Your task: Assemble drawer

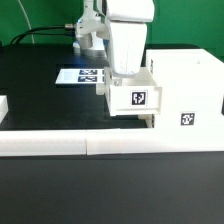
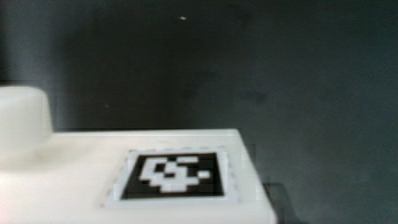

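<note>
A white drawer tray (image 1: 135, 96) with a black-and-white tag on its front sits against the open side of the tall white box housing (image 1: 190, 80), which carries its own tag. My gripper (image 1: 126, 72) comes straight down onto the tray from above. Its fingers are hidden behind the tray's top edge. In the wrist view the tray's tagged white face (image 2: 175, 172) fills the near part of the picture, with a rounded white part (image 2: 18, 120) beside it. No fingers show there.
The marker board (image 1: 80, 75) lies on the black table in front of the arm's base. The long low white border wall (image 1: 100, 146) runs along the front. A small white part (image 1: 3, 108) shows at the exterior view's left edge.
</note>
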`<action>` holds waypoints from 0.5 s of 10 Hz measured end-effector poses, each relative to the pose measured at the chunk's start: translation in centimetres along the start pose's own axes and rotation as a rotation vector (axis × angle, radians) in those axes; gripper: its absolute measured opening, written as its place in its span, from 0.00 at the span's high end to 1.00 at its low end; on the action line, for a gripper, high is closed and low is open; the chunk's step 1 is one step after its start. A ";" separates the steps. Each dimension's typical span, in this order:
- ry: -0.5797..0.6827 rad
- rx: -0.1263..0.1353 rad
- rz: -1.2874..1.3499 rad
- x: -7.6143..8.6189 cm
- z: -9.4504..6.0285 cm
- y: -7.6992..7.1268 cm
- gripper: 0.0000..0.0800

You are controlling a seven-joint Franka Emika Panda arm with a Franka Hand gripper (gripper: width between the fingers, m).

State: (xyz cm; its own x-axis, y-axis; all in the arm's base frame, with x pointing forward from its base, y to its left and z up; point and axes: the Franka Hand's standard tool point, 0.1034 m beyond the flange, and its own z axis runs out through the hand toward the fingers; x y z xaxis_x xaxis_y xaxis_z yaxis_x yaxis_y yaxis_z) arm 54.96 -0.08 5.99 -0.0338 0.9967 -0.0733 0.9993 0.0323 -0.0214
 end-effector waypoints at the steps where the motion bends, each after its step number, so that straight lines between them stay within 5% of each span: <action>1: 0.001 0.000 0.023 0.2 0.0 0.0 0.94; 5: 0.002 0.000 0.043 0.2 0.0 0.0 0.94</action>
State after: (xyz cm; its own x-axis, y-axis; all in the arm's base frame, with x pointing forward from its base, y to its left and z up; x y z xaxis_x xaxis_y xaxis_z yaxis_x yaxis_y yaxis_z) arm 54.93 0.08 5.95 0.0091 0.9974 -0.0722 0.9998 -0.0104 -0.0184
